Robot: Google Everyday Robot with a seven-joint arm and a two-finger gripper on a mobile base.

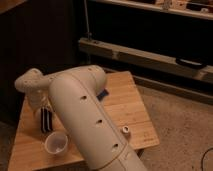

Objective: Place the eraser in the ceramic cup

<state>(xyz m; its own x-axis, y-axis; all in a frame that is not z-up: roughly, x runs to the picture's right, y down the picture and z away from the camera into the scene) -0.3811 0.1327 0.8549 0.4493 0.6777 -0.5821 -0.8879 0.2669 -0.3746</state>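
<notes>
The gripper (44, 110) hangs at the end of the white arm (85, 122) over the left part of the wooden table (125, 107). The bulky arm segment crosses the table's middle and hides much of the surface behind it. The eraser (46, 121), black with pale lengthwise stripes, shows directly under the gripper with its long side running toward the table's near edge. Whether the gripper has hold of it or merely sits above it cannot be told from this view. The ceramic cup (56, 143), white with a pale interior, stands near the front edge, just beside the eraser's near end and apart from it. A blue object (103, 94) peeks out from behind the arm. A small silver can (126, 131) stands near the front right corner. Behind the table run a metal rail (145, 55) and a black handle (190, 63).
</notes>
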